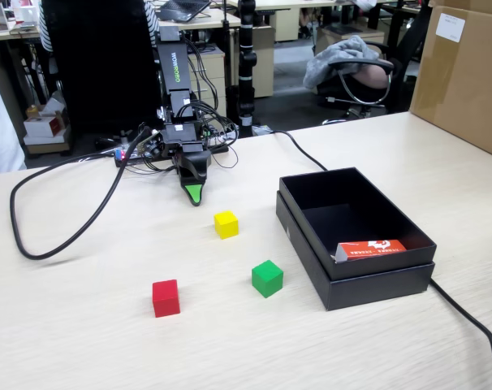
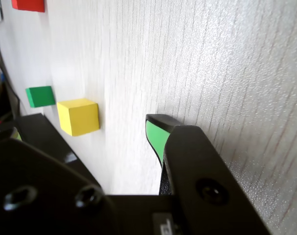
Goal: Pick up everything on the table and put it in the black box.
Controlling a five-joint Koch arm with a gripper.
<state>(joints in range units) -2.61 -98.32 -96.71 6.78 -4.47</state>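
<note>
Nearest in the fixed view, the red cube point(image 1: 166, 297) and green cube point(image 1: 267, 278) sit loose on the bench point(image 1: 84, 341), the yellow cube point(image 1: 226, 223) beyond them, all outside the black box point(image 1: 356, 280). Farthest, the end effector point(image 1: 196, 195) points down just behind yellow, grasping nothing; only one tip shows, so whether it is released I cannot tell. No cube is boxed; probably next: advance over yellow and straddle it.

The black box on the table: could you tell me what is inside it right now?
In the fixed view, the black box holds a flat red-and-white packet against its near wall. No cube shows inside; that wall hides the floor's near strip.
</note>
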